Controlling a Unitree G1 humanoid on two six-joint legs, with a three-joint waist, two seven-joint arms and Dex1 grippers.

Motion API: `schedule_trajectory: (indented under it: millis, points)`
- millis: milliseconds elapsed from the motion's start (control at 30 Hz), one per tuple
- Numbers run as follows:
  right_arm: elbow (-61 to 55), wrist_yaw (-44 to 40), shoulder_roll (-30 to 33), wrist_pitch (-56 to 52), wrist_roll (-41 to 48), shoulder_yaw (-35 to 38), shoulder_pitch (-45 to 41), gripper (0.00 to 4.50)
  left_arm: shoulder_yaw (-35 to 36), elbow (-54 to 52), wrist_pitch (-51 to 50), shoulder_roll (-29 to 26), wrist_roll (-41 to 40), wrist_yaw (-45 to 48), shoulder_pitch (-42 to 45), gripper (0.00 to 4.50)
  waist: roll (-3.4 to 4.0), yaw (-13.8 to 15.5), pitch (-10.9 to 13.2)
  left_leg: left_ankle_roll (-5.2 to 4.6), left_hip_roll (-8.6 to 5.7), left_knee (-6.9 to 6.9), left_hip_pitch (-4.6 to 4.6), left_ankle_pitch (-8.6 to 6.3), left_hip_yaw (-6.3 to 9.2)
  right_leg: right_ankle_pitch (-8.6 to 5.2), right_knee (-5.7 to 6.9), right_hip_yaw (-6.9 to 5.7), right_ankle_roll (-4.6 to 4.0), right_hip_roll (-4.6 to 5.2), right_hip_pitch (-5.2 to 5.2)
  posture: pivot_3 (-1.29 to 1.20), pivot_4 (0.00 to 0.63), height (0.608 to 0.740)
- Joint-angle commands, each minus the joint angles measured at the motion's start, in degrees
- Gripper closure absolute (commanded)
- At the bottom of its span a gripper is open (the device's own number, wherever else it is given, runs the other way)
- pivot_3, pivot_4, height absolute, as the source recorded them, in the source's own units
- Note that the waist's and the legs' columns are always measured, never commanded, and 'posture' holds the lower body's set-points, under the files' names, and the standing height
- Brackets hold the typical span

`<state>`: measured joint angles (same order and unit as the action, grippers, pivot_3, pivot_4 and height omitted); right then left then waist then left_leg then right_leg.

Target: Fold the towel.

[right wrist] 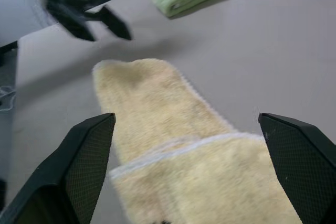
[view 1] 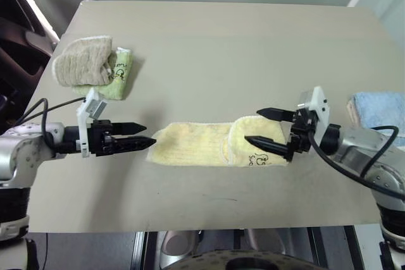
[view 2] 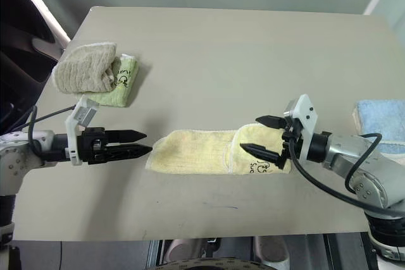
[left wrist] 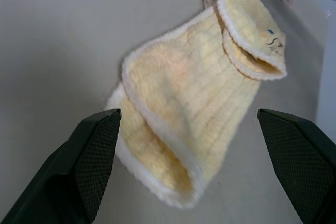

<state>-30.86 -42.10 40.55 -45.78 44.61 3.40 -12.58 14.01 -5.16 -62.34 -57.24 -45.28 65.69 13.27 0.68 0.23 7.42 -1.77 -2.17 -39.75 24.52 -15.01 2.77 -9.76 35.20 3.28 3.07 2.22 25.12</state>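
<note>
Right end effector point(view 1: 269, 126) spread open, empty — hovering right over folded-back end of towel point(view 1: 209, 145). Left end effector point(view 1: 140, 136) also open per wrist view, empty, tips just beside opposite end. Towel flat mid-desk point(view 1: 209, 42), long axis running between both — right nearer; probably folds again along that axis.

Pale yellow towel point(view 1: 209, 143), folded, flat on table point(view 1: 221, 49)
</note>
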Motion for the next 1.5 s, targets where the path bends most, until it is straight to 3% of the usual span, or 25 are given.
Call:
schedule_trajectory:
  millis: [33, 167, 267, 467, 667, 767, 900, 1100, 1267, 1500]
  points:
    - [0.3, 1.7, -1.6, 0.0, 0.6, 0.7, -1.5, 0.01, 6.9, -1.8, -12.4, 0.5, -8.8, -3.9, 0.3, 0.00, -0.01, 0.0, 0.0, 0.02, 0.00, 0.04, 0.00, 0.01, 0.00, -0.02, 0.02, -0.01, -0.04, 0.00, 0.02, 0.00, 0.150, 0.733]
    - [0.9, 3.2, -2.6, -1.1, 0.3, 0.1, -2.1, 0.01, 12.6, -1.2, -23.9, 2.6, -14.8, -9.5, 0.2, 0.00, -0.01, -0.1, 0.0, 0.04, 0.01, 0.19, -0.07, 0.04, -0.05, -0.08, 0.11, -0.03, -0.13, 0.00, 0.05, 0.00, 0.150, 0.733]
    - [1.0, 4.2, -3.1, -2.2, -0.3, -1.4, -2.4, 0.01, 16.7, 1.0, -29.7, 1.1, -22.5, -13.6, -5.2, 0.00, -0.05, -0.2, 0.0, 0.05, 0.03, 0.48, -0.25, 0.17, -0.07, -0.11, 0.07, -0.03, -0.18, 0.00, 0.01, 0.00, 0.150, 0.733]
    - [2.5, 7.4, -6.3, -3.4, -0.2, -1.7, -4.4, 0.01, 17.1, 7.6, -30.2, -1.9, -42.5, -26.6, -12.9, 0.00, -0.06, -0.3, 0.0, 0.33, 0.17, 0.84, -0.53, 0.36, -0.06, -0.20, 0.32, -0.05, -0.32, -0.13, 0.02, 0.00, 0.150, 0.733]
    - [2.4, 8.6, -7.6, -4.9, 1.1, -0.4, -5.1, 0.01, 17.2, 6.1, -29.5, -1.6, -47.5, -33.2, -18.8, 0.00, -0.16, -0.1, 0.0, 0.62, 0.24, 0.83, -0.60, 0.41, -0.02, -0.29, 0.41, -0.03, -0.58, -0.30, 0.00, 0.00, 0.150, 0.733]
    - [2.2, 9.8, -7.4, -5.1, -0.2, -0.9, -4.8, 0.01, 16.5, 7.6, -27.5, 2.6, -44.5, -33.9, -22.9, 0.00, -0.13, -0.2, 0.0, 1.06, 0.24, 0.81, -0.66, 0.27, -0.02, -0.29, 0.65, 0.00, -0.70, -0.31, 0.03, 0.00, 0.150, 0.733]
    - [2.0, 11.1, -7.2, -5.6, -0.3, -0.3, -4.6, 0.01, 16.4, 11.2, -24.7, 6.2, -42.9, -35.4, -21.6, 0.00, -0.30, -0.3, 0.0, 1.39, 0.37, 0.85, -0.78, 0.25, -0.01, -0.31, 0.83, 0.02, -0.91, -0.46, 0.05, 0.00, 0.150, 0.733]
    - [1.9, 11.5, -7.1, -5.9, -0.4, -0.3, -4.6, 0.01, 16.4, 12.6, -24.7, 6.9, -42.5, -35.7, -20.6, 0.00, -0.28, -0.3, 0.0, 1.90, 0.93, 1.18, -1.04, 0.49, -0.02, -0.01, 0.84, 0.11, -1.44, -1.04, 0.02, 0.00, 0.150, 0.733]
    - [1.9, 11.6, -7.1, -5.9, -0.3, -0.3, -4.6, 0.01, 16.4, 12.6, -24.8, 6.9, -42.5, -35.8, -20.5, 0.00, -0.28, -0.3, 0.0, 1.78, 1.00, 1.78, -1.30, 0.60, 0.02, 0.06, 0.86, 0.13, -1.68, -1.11, 0.03, 0.00, 0.150, 0.733]
    - [2.9, 12.5, -6.7, -6.2, -0.6, 0.5, -5.7, 0.01, 15.8, 21.6, -22.1, 12.9, -43.4, -40.5, -7.4, 0.00, -0.26, 0.4, 0.0, 1.73, 1.13, 1.77, -1.31, 0.73, 0.11, 0.14, 0.93, 0.12, -1.87, -1.26, -0.04, 0.00, 0.150, 0.733]
